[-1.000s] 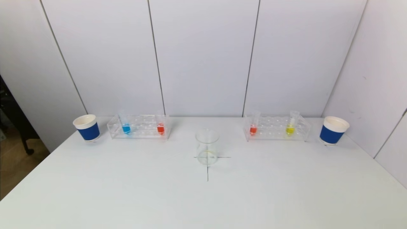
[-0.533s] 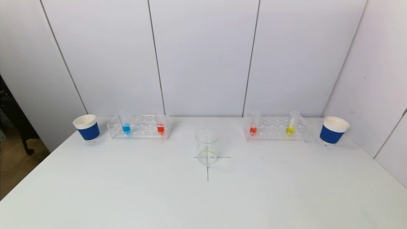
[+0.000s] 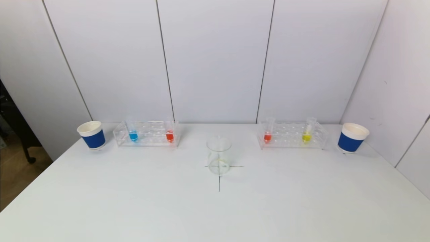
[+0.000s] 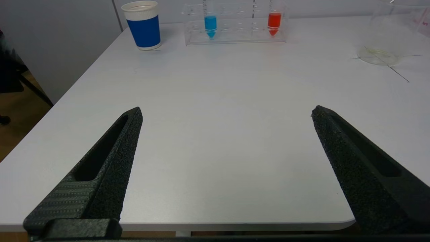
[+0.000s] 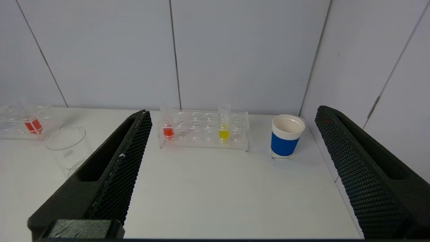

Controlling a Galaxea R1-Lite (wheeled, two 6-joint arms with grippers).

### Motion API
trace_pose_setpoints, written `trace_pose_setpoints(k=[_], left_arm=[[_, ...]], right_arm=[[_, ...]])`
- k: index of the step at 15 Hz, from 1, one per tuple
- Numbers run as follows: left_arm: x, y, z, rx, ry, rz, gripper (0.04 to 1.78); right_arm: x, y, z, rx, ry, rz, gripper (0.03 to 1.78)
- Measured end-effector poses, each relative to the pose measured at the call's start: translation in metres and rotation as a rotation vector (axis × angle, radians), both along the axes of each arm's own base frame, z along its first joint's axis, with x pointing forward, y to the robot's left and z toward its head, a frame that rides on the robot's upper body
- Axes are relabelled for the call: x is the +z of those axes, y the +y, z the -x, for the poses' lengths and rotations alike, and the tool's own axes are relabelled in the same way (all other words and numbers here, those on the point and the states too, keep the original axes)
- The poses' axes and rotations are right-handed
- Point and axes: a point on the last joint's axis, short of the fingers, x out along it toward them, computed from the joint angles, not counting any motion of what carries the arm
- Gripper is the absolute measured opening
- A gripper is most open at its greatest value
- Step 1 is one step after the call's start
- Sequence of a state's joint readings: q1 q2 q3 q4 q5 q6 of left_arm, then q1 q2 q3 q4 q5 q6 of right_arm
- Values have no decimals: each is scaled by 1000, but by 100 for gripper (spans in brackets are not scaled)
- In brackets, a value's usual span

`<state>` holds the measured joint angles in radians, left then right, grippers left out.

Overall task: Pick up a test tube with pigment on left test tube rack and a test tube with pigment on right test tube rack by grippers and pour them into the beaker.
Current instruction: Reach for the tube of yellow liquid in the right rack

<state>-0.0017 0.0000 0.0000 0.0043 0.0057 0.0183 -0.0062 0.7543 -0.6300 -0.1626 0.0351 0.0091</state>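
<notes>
White matte tabletop fills the near field, bare up to a thin black cross mark drawn at its centre. Neither arm shows in the head view. Left gripper hangs at the near table edge, black textured fingers spread wide apart, nothing between them. Right gripper sits raised over the right near side, fingers likewise wide apart, holding nothing.

Clear glass beaker stands upright on the cross, with only a faint yellowish film on its base.

Farther back, left clear acrylic test tube rack holds a tube of blue pigment at its left end and a tube of red pigment at its right end, both upright. Right clear acrylic test tube rack holds a red-pigment tube at its left end and a yellow-pigment tube toward its right, slightly tilted.

Blue-sleeved white paper cup stands just outside the left rack; a matching cup stands outside the right rack.

Pale grey wall panels with dark vertical seams close the back and right side. Wooden floor shows at far left.
</notes>
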Motion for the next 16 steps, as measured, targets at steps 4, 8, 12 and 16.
trace_pose_setpoints(k=[4,8,12,16], left_arm=[[0,0,0,0,0,0,176],[0,0,0,0,0,0,176],[0,0,0,0,0,0,176],[0,0,0,0,0,0,176]], right_arm=[[-1,0,-50,1,36,-19,177],[-10,0,-94,2,68,-21,177],[-30,0,-133,1,125,-23,177],[-53,1,-167,9,146,-43,177]])
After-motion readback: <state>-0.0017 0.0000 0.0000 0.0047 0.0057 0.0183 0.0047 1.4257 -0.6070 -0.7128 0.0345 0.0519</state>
